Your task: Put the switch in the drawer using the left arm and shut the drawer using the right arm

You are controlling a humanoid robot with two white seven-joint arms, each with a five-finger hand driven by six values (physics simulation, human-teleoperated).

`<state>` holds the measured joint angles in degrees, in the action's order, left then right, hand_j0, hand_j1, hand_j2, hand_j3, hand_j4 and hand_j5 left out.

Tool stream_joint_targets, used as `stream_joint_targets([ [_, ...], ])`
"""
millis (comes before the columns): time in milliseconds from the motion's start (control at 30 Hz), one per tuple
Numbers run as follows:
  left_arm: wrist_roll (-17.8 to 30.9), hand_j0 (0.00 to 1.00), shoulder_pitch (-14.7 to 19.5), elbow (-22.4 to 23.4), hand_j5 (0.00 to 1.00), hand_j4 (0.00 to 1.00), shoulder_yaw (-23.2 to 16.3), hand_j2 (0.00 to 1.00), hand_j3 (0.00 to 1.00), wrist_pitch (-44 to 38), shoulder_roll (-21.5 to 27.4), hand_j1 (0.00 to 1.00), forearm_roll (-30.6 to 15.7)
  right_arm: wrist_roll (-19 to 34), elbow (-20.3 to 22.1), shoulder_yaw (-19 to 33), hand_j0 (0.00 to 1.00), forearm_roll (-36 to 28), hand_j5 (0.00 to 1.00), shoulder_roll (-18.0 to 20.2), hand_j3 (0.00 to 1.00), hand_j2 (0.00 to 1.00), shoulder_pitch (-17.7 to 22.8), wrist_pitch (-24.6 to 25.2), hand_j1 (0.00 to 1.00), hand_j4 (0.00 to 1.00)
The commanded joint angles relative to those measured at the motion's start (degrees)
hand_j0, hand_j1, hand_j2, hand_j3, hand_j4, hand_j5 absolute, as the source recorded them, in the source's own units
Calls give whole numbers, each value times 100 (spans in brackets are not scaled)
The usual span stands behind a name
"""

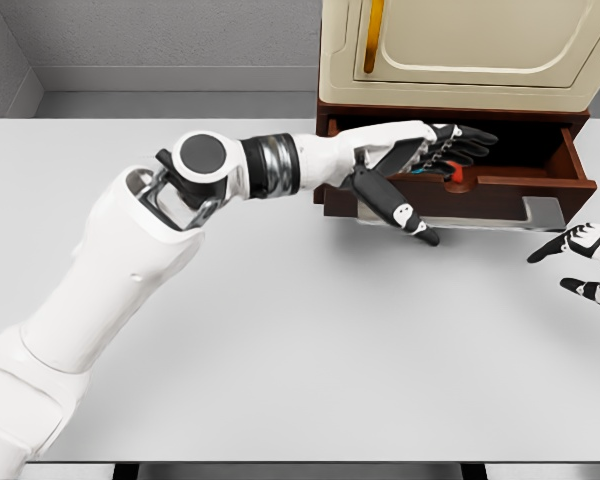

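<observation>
Brown drawer (500, 185) stands open with the switch (450, 172) apparently lying inside under the released fingers of the left hand (430, 150), so placing looks done, while closing remains for the right hand (585, 262), fingers loose at the table (280, 350) edge.

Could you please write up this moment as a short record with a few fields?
left hand: reaching over the open drawer, fingers extended
switch: only red and teal parts show under the fingers, inside the drawer; grip cannot be judged
drawer: pulled open, dark brown wood
right hand: at the right edge above the table, fingers spread, holding nothing
cabinet: cream, above the drawer
table: white
</observation>
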<state>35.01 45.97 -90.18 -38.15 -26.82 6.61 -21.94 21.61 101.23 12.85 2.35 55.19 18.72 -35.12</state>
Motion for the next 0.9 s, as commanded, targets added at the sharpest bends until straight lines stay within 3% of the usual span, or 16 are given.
stream_joint_targets([
  [0,-1,100,9,228,100,100,-26,100,100,10,-221,100,5,1,2,-2,64,-68,64,9,64,64,0,12,64,64],
  [233,-1,100,220,975,100,100,-17,100,100,19,-476,100,93,1,2,-2,65,-60,65,9,65,65,0,12,65,65],
  [400,-1,100,308,1178,100,100,44,100,100,28,-441,100,93,1,2,-2,65,-68,65,0,65,65,0,12,65,65],
  [500,-1,100,308,1064,100,100,44,100,100,28,-423,100,84,1,2,-2,66,-68,66,0,66,66,0,12,66,66],
  [733,-1,100,185,-703,100,100,53,100,100,28,-248,100,49,1,-7,-2,66,-77,66,0,66,66,-18,12,66,66],
  [800,-1,100,62,-1300,100,100,114,100,100,45,305,100,5,1,-16,7,66,-77,66,0,66,66,-26,12,66,66],
  [867,-1,100,-70,-1310,100,100,282,100,100,256,595,100,-451,-8,-16,-2,66,-95,66,0,66,66,-97,12,66,66],
])
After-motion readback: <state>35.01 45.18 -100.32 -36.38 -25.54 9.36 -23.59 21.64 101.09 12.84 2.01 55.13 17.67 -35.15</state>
